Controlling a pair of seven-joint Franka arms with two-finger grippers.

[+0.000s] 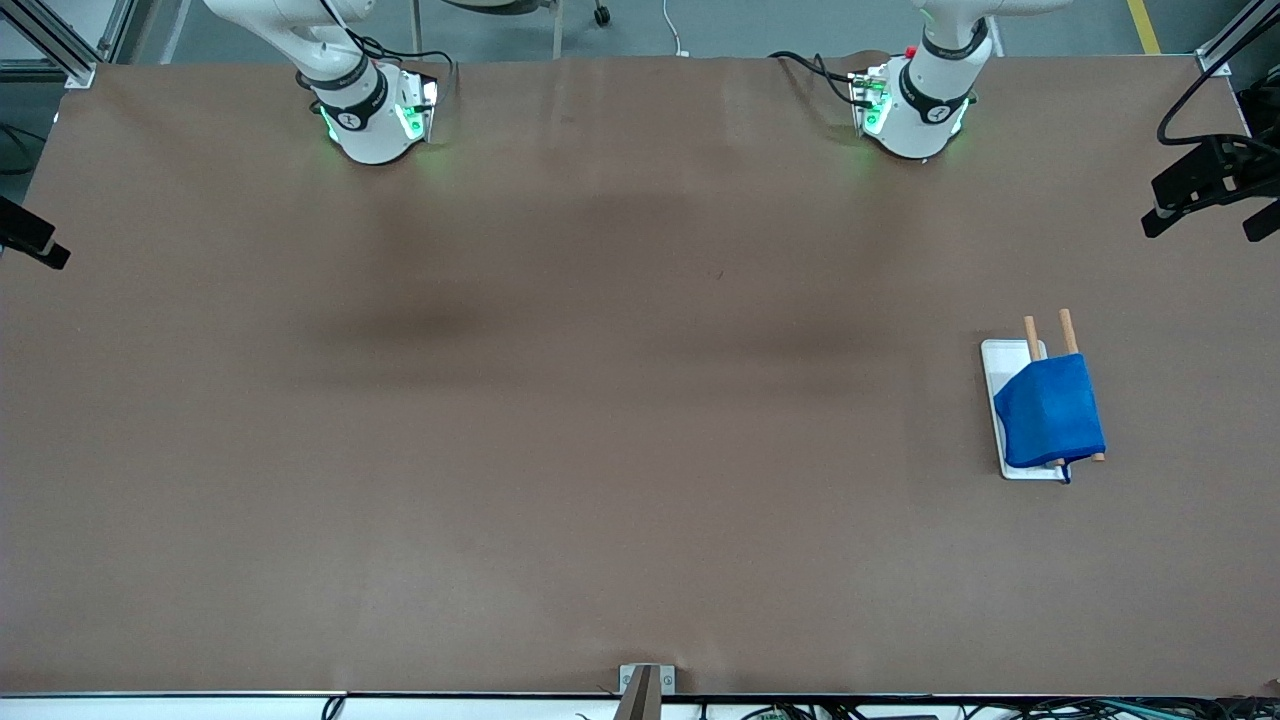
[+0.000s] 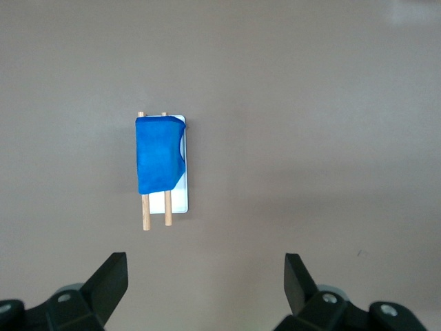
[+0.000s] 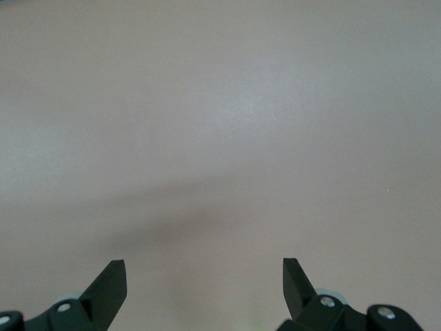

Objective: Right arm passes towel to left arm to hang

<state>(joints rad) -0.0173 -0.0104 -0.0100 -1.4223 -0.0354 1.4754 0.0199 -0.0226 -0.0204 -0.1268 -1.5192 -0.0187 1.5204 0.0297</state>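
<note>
Towel of bright blue fuzzy cloth [image 1: 1052, 411] hangs draped over 2 wooden dowels [image 1: 1069, 331] on a white rectangular base [image 1: 997, 352], well apart from both grippers. Left gripper [image 2: 205, 283] hangs high over the brown table [image 1: 600, 400], fingers spread and released; right gripper [image 3: 204, 283] likewise, over bare tabletop.

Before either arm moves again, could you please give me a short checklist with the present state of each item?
1. Small bright blue fuzzy towel draped over the two wooden rods of the white-based rack: ok.
2. Towel free of both grippers: ok.
3. Left gripper open, nothing held, above the brown table: ok.
4. Right gripper open, nothing held, over bare table: ok.
5. Towel's corner loop hooked on anything: cannot tell.
</note>
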